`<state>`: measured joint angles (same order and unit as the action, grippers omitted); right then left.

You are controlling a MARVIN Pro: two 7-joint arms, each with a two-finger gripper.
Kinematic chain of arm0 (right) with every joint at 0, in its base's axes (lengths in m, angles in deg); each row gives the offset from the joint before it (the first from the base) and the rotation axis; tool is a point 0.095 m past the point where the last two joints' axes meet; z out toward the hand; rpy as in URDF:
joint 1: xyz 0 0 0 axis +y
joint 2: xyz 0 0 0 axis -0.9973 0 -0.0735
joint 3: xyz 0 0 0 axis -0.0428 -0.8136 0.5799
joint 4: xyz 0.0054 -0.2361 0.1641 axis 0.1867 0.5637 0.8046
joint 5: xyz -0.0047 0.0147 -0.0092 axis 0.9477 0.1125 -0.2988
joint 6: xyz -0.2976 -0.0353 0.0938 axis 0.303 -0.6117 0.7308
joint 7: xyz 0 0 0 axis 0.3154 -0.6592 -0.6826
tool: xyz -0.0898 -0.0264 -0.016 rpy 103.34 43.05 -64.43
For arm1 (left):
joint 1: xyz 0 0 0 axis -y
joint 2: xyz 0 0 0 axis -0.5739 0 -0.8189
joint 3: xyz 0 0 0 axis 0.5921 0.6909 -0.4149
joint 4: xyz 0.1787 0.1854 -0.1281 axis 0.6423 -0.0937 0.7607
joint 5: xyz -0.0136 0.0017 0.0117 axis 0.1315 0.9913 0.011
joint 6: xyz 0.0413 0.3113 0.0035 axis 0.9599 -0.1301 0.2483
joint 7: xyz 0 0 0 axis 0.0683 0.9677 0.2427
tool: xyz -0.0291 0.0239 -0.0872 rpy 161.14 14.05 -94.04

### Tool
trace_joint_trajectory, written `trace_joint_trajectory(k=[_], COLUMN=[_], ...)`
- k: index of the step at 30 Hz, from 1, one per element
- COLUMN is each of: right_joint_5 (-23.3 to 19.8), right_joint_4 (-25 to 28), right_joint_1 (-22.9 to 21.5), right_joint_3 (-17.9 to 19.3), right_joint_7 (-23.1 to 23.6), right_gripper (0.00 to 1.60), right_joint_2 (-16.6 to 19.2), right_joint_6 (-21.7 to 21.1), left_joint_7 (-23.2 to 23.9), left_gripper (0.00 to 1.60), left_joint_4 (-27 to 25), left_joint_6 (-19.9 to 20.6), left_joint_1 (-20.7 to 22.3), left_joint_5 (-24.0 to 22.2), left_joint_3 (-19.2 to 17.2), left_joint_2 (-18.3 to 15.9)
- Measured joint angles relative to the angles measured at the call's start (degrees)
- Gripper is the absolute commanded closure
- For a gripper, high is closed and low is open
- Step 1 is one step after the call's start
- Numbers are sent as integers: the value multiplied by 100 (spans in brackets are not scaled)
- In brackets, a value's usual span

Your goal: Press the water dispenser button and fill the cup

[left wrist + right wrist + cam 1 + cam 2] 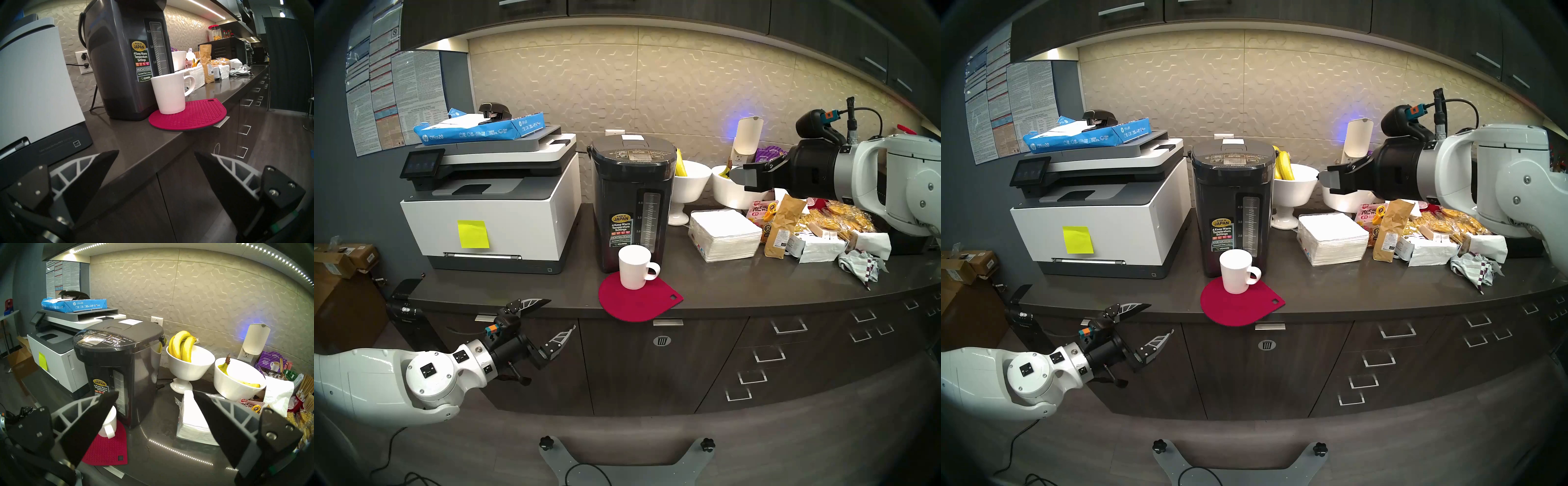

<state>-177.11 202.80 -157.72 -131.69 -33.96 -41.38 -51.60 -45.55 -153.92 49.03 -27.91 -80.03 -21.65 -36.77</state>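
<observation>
Dark grey-brown desk (738, 292), smooth with a slight sheen, runs along a cream wall of raised hexagon tiles; wood-grain drawers with square metal pulls sit below.

Nearest: left end effector (553, 314) hangs off the front edge, below desk level, its black wedge-shaped fingers (102, 168) with white lattice ribs spread wide, nothing between them.

On the edge: red silicone mat (636, 302), teardrop outline, nubbed grid texture, overhanging the rim a little. The cup (634, 266), plain glossy white ceramic, tapered, stands upright on the mat's rear part, loop handle to the view's right, just in front of the water dispenser (631, 203).

Dispenser: tall, dark grey-black, matte body with rounded shoulders, vertical clear gauge strip, gold oval sticker. Its glossy sloped top carries the button (102, 335), a wide dark rectangle lettered DISPENSE, untouched.

Left of it: boxy white-and-grey printer (490, 203) bearing a yellow sticky note.

Right: square stack of white napkins (724, 234), and behind it a footed white bowl (689, 183) with bananas.

Right end effector (743, 176) is raised above the bowls, well apart from the dispenser, fingers splayed wide and empty.
</observation>
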Motion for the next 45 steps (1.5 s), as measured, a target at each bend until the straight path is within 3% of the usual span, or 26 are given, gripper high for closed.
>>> trace_joint_trajectory(k=[16, 33, 40, 45], right_joint_5=[-31, -585, -802, -929], right_joint_4=[-27, -289, -320, -437], right_joint_1=[36, 395, 297, 164], right_joint_3=[-2, 165, 387, 546], right_joint_7=[-6, -149, -158, -160], right_gripper=[0, 0, 0, 0], right_joint_2=[-61, -973, -1149, -1257], right_joint_6=[35, 522, 420, 85], left_joint_7=[-5, -12, -14, -17], left_gripper=[0, 0, 0, 0], left_joint_4=[3, 5, 5, 5], left_joint_6=[1, 1, 1, 1], left_joint_1=[9, 23, 29, 34], left_joint_5=[-4, -6, -8, -8], left_joint_3=[23, 42, 49, 55], left_joint_2=[-3, -5, -6, -7])
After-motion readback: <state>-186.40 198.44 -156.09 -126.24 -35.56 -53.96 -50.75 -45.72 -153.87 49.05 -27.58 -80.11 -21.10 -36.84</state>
